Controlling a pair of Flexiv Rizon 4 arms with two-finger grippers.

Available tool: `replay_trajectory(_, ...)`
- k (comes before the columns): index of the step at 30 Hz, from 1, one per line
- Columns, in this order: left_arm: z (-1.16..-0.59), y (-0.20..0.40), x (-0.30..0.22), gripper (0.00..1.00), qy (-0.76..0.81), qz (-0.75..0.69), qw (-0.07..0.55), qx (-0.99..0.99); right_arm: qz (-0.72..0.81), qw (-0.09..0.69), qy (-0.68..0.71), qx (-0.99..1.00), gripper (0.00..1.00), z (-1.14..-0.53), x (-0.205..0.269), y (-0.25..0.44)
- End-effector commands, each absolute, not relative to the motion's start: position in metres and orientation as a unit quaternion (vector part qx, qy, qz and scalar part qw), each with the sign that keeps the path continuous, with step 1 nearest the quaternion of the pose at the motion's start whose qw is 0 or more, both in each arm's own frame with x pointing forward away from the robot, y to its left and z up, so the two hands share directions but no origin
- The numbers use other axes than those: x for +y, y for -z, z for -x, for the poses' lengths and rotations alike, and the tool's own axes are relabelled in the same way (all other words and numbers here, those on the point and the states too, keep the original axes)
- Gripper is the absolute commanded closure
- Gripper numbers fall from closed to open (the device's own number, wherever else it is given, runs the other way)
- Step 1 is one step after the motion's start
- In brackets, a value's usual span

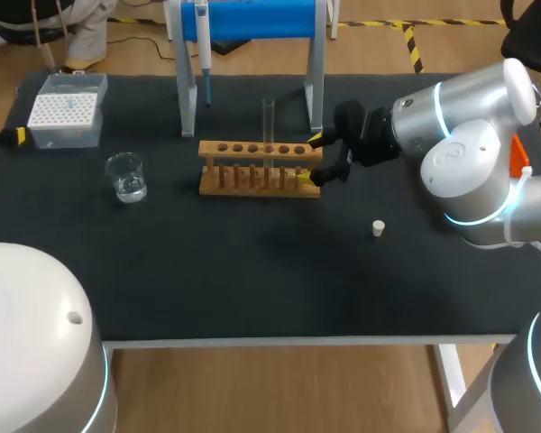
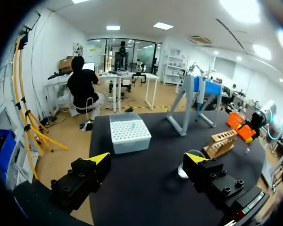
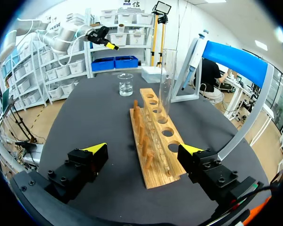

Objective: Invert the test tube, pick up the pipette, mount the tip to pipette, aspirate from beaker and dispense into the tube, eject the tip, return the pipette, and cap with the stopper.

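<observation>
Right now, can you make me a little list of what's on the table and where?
Test tube: upright in the wooden rack
Beaker: left of the rack
Tip box: back left corner
Pipette: hanging on the blue stand
Stopper: alone, right of the rack
Right gripper: open, astride the rack's end
Left gripper: open, facing the tip box

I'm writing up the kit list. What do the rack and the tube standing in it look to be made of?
Rack: likely wood, matte, with visible grain and a tan colour. Tube: clear glass or plastic, cannot tell which; things behind show through it.
</observation>
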State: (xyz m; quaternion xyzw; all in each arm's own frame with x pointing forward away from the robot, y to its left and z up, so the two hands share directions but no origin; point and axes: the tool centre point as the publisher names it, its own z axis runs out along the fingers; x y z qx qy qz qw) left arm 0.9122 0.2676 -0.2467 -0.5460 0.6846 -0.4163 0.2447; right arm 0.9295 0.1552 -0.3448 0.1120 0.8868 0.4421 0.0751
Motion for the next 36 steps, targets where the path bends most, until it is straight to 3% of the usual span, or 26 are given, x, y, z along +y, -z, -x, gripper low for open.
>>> replay_trajectory(1,-0.909,0.247,0.263,0.0,0.408,0.553,0.258,0.679,-0.112,0.074,-0.442,0.887,0.0,-0.93,0.154,0.344)
replay_trajectory(12,-0.909,0.247,0.263,0.0,0.408,0.553,0.258,0.679,-0.112,0.074,-0.442,0.887,0.0,-0.93,0.154,0.344)
replay_trajectory(20,-0.951,0.25,0.26,0.0,0.383,0.562,0.275,0.68,-0.112,0.074,-0.442,0.887,0.0,-0.93,0.154,0.344)
replay_trajectory(36,-1.043,0.274,0.249,0.0,0.348,0.59,0.229,0.691,-0.112,0.074,-0.442,0.887,0.0,-0.93,0.154,0.344)
